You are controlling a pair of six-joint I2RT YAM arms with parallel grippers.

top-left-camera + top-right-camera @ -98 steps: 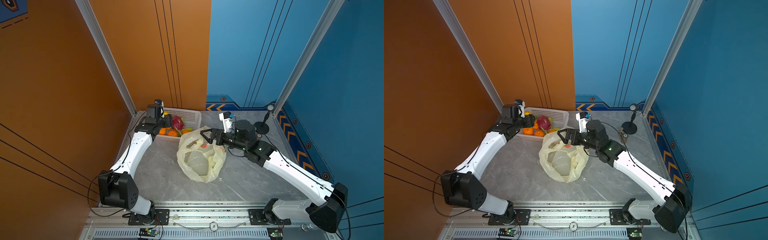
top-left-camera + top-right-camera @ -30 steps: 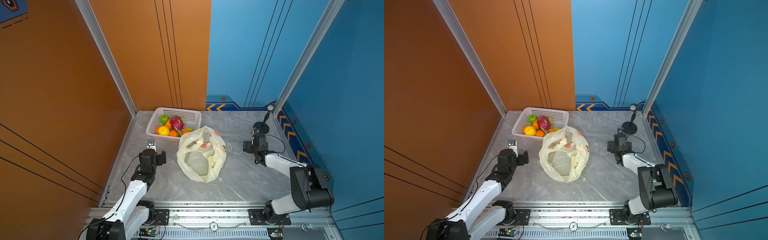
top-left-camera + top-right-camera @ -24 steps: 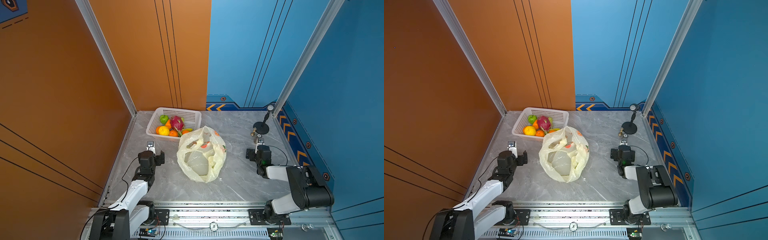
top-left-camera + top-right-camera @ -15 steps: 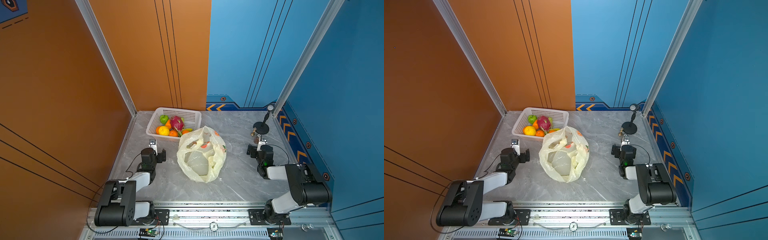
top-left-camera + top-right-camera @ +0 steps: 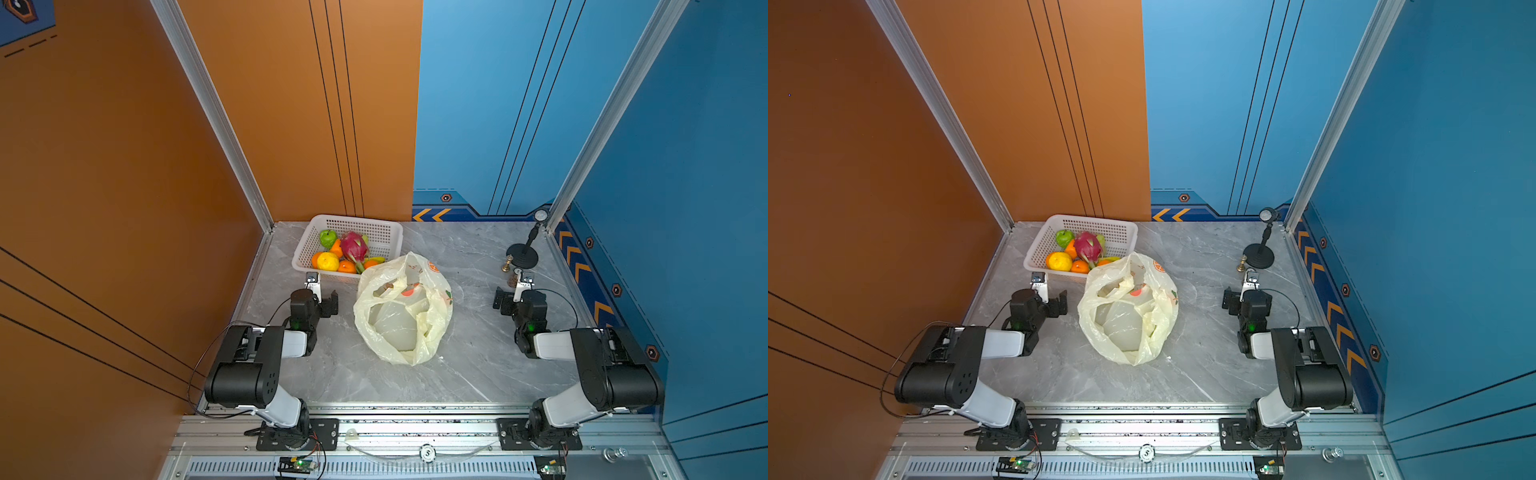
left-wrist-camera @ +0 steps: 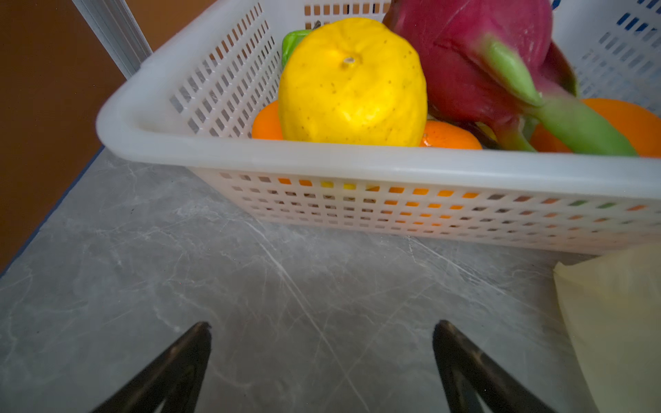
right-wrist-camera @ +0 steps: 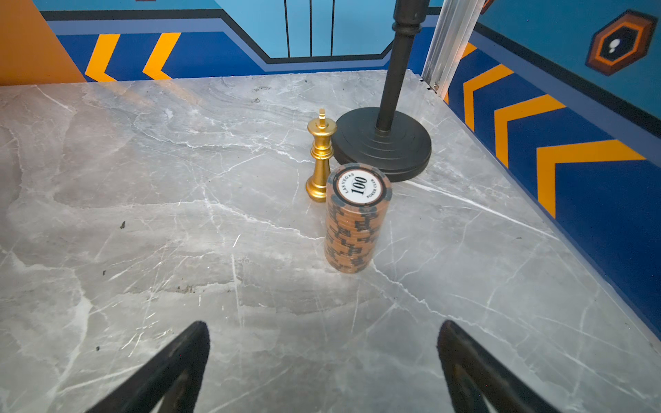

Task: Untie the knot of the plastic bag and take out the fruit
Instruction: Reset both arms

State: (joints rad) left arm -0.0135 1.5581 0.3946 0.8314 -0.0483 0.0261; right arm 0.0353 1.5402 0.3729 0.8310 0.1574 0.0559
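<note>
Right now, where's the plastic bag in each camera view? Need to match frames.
A top view: plastic bag just below picture centre, in front of the white basket.
A top view: same, slightly left of centre, basket behind it.
Left wrist: only a pale-yellow edge at the frame border, beside the basket.
Right wrist: not in it.
Shared landmark: the white basket, in all but the right wrist view.

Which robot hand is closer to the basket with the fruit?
Left. The left gripper sits just in front of the white basket; the right gripper is across the table, beyond the plastic bag.
</note>
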